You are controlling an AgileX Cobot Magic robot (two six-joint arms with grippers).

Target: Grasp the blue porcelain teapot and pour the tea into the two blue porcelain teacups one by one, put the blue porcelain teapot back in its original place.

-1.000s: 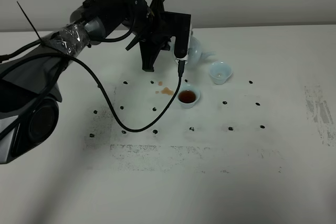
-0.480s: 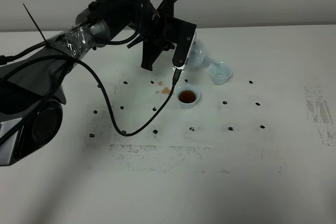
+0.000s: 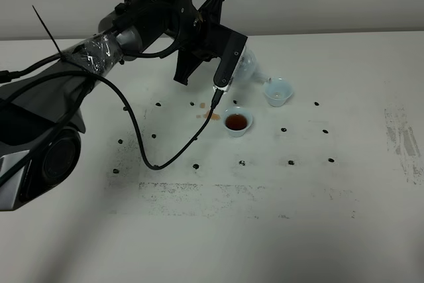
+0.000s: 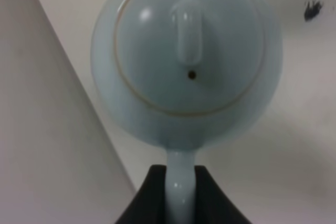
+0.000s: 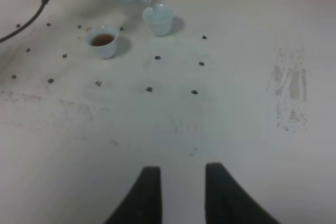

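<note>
Over on the left, the left arm point(image 3: 99, 51), wrapped in clear film, reaches across the white desk point(image 3: 199, 230) towards the middle. A black cable point(image 3: 142, 144) hangs from its wrist and loops down onto the desk. Just right of the loop lie a few brown tea drops point(image 3: 211, 115), and touching distance beyond them stands the nearer teacup point(image 3: 237, 122), dark tea inside it.

Above that cup, the left pincer point(image 4: 181, 195) is clenched on the loop handle point(image 4: 181, 182) of the blue porcelain teapot point(image 3: 250, 69), with one black finger on each side of it. The pot is held off the desk and tilted, its lid point(image 4: 226, 51) in place. Its spout points rightward at the farther teacup point(image 3: 278, 91) and ends just beside that cup's rim. Whether tea is running I cannot tell.

Small black dots point(image 3: 290, 162) speckle the desk around both cups. Well to the right there is a scuffed grey patch point(image 3: 404, 140).

The right pincer point(image 5: 181, 190) hangs high over bare desk, well apart from the cups. Its two fingers stand a little parted with nothing between them.
</note>
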